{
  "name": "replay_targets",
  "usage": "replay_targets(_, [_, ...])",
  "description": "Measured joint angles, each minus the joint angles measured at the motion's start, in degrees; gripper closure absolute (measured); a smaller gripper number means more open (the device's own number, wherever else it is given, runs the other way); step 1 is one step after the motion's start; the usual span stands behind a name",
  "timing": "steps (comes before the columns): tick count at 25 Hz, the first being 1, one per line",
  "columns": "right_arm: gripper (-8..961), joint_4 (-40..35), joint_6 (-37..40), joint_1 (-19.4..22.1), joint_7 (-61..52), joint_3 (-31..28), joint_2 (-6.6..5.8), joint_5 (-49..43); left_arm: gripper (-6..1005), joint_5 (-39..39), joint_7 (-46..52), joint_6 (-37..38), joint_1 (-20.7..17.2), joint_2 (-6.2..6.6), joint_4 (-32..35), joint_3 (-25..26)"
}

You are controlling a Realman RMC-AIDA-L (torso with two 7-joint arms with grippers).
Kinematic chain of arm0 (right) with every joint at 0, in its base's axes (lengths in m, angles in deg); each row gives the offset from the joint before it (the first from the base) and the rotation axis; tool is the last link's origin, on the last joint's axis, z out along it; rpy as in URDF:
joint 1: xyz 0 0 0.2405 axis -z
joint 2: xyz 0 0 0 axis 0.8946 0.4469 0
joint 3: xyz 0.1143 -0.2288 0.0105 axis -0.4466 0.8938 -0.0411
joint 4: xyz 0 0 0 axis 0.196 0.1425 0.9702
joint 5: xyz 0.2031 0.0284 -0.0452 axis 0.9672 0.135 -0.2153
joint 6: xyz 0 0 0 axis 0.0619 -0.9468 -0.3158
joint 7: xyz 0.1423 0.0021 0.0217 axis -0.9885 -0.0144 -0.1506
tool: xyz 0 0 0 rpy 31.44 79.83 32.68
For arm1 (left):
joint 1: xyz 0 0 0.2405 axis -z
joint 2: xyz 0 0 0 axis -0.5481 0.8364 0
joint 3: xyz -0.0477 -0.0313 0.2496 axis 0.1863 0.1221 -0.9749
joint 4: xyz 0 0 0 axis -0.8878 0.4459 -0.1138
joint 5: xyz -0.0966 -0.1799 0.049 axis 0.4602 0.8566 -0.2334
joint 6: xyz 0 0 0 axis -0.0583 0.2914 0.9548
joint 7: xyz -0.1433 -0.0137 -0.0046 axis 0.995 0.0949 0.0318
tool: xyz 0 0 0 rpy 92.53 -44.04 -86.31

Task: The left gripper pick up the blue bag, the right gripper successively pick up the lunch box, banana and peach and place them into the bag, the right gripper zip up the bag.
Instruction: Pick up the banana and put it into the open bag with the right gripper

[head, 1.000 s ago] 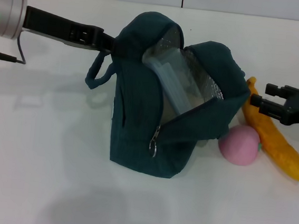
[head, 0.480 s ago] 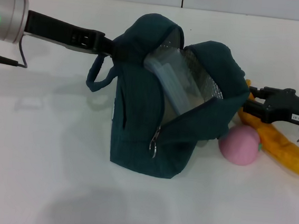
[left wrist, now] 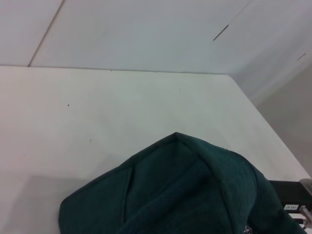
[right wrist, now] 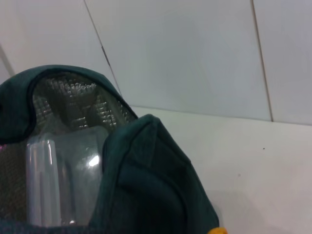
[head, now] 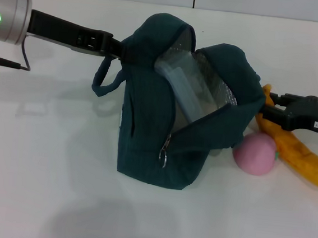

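The blue bag point(head: 152, 135) stands on the white table with its mouth open, showing the foil lining. The lunch box point(head: 187, 91) leans inside it; it also shows in the right wrist view point(right wrist: 53, 180). My left gripper point(head: 118, 46) is shut on the bag's top edge at the left, its fingertips hidden by fabric. The banana point(head: 301, 158) lies to the right of the bag, with the peach point(head: 255, 153) in front of it, against the bag. My right gripper point(head: 268, 107) is low over the banana's far end, its fingers apart on either side of it.
The bag's ring zipper pull point(head: 164, 153) hangs at the front end of the opening. One looped handle point(head: 103, 80) hangs below the left gripper. Bare white table point(head: 45, 187) lies in front and to the left. A wall runs behind the table.
My right gripper has moved left and down from beside the banana to over its far end, and is still moving. The left gripper and the bag have hardly moved.
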Motion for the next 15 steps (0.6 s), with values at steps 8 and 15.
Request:
replay_targets(8, [559, -0.22, 2.70, 2.58, -0.06, -0.05, -1.55, 9.33, 957, 0.09, 0.00, 0.00, -0.06, 0.00, 0.01, 0.00])
replay_targets(15, [562, 0.40, 9.54, 5.85, -0.06, -0.62, -4.17, 20.02, 957, 0.33, 0.00, 0.00, -0.30, -0.08, 0.01, 0.00])
